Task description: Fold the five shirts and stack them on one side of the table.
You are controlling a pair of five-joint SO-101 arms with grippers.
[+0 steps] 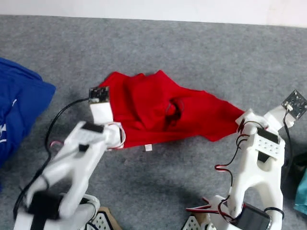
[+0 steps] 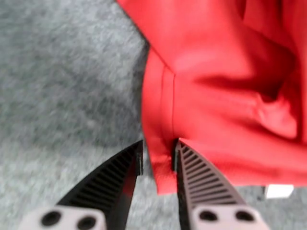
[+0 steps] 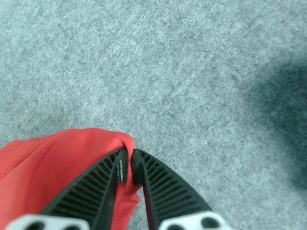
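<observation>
A crumpled red shirt (image 1: pixel 158 108) lies in the middle of the grey table. My left gripper (image 1: pixel 120 136) sits at the shirt's near left corner. In the left wrist view, that gripper (image 2: pixel 157 157) is closing on the hem of the red shirt (image 2: pixel 216 96), with cloth filling the gap between its fingers. My right gripper (image 1: pixel 241 123) is at the shirt's pointed right end. In the right wrist view it (image 3: pixel 128 160) is shut on a thin fold of the red shirt (image 3: pixel 57 163). A blue shirt (image 1: pixel 19 110) lies bunched at the table's left edge.
A teal cloth (image 1: pixel 302 191) shows at the right edge, near the right arm's base. A small white label (image 1: pixel 148 147) hangs from the red shirt's near hem. Bare grey felt (image 1: pixel 192 48) stretches behind the shirt, and more lies between the two arms.
</observation>
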